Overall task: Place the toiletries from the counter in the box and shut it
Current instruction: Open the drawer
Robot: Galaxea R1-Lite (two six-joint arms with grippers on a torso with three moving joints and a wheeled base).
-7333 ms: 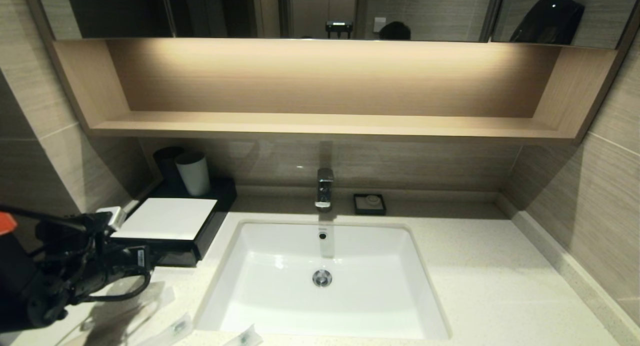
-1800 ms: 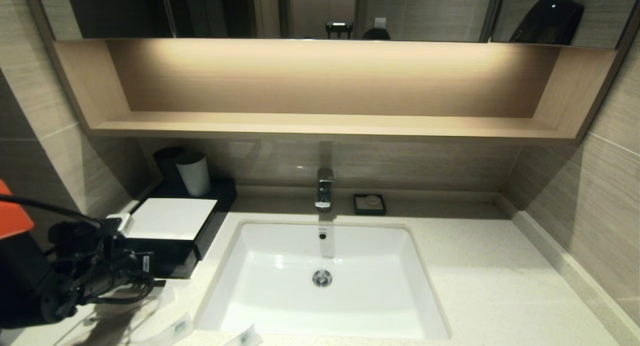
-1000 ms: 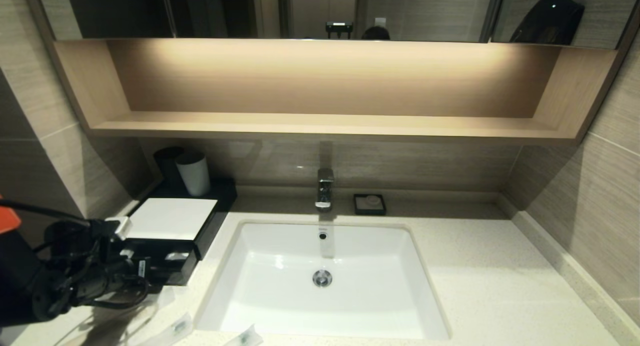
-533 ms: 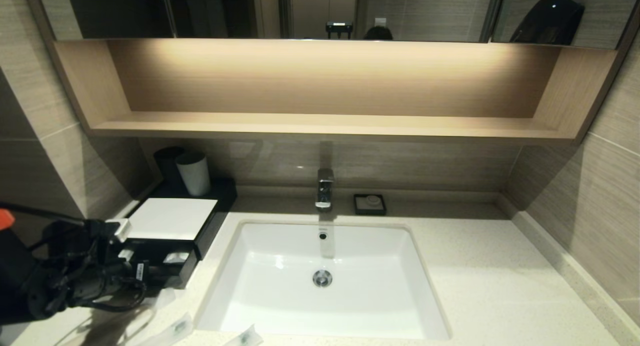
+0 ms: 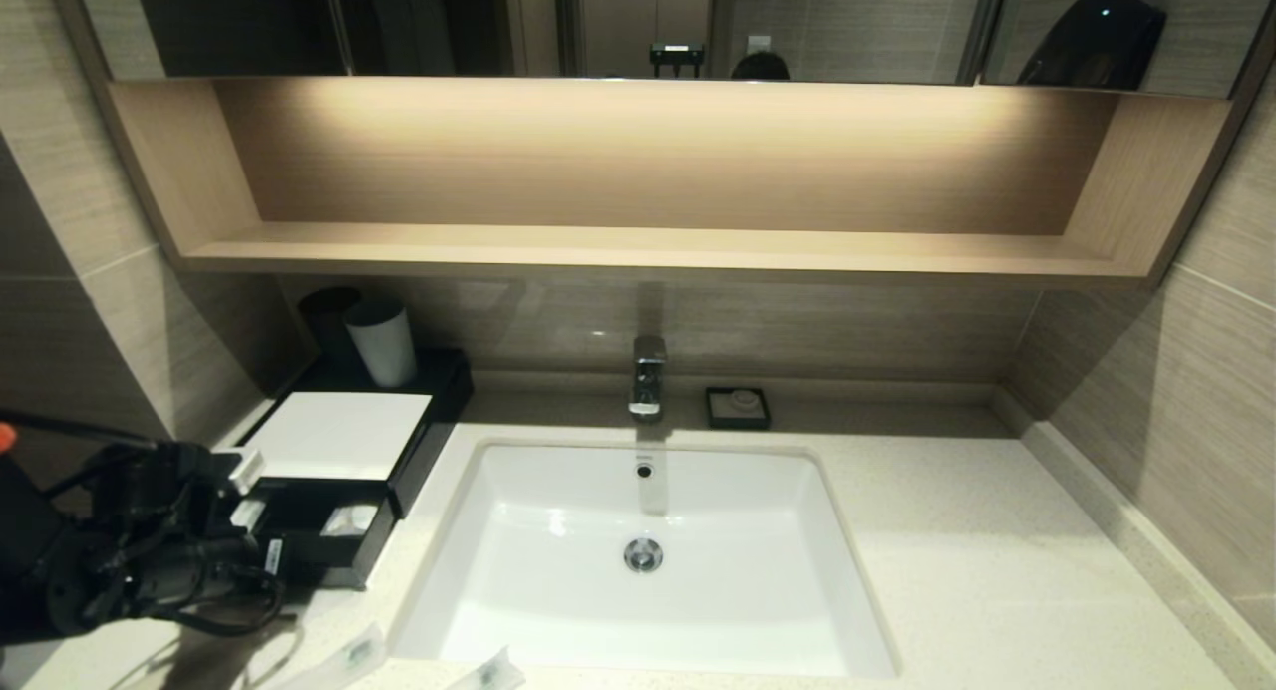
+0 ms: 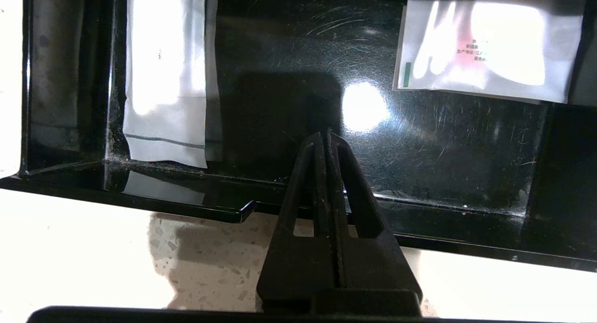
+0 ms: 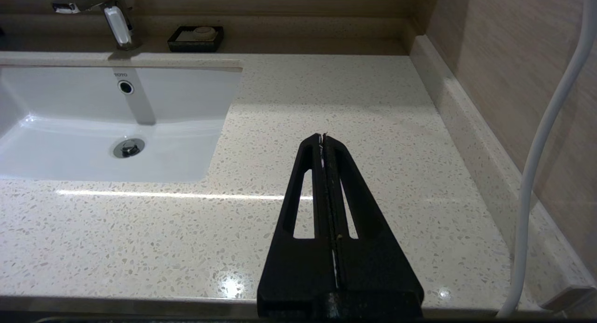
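Note:
The black box (image 5: 339, 436) with a white top stands at the counter's (image 5: 957, 570) left end. Its front drawer (image 5: 321, 550) is pulled out, and in the left wrist view two wrapped packets (image 6: 165, 80) (image 6: 485, 47) lie in it. My left gripper (image 5: 294, 555) is shut with nothing between its fingers. Its tips (image 6: 325, 135) reach over the drawer's front wall (image 6: 196, 197) into the drawer. Two toiletries packets (image 5: 349, 658) (image 5: 488, 673) lie on the counter's front edge left of the basin. My right gripper (image 7: 322, 137) is shut and empty above bare counter right of the basin.
A white basin (image 5: 558, 580) with a faucet (image 5: 647, 374) fills the middle of the counter. A small black soap dish (image 5: 737, 407) sits behind it. A white cup (image 5: 381, 343) and a dark cup (image 5: 329, 321) stand on the back of the box. A wooden shelf (image 5: 648, 246) overhangs the back.
The drawer has slid further out of the box toward the counter's front. My left gripper has drawn back with it, staying shut. The packets on the counter have not moved.

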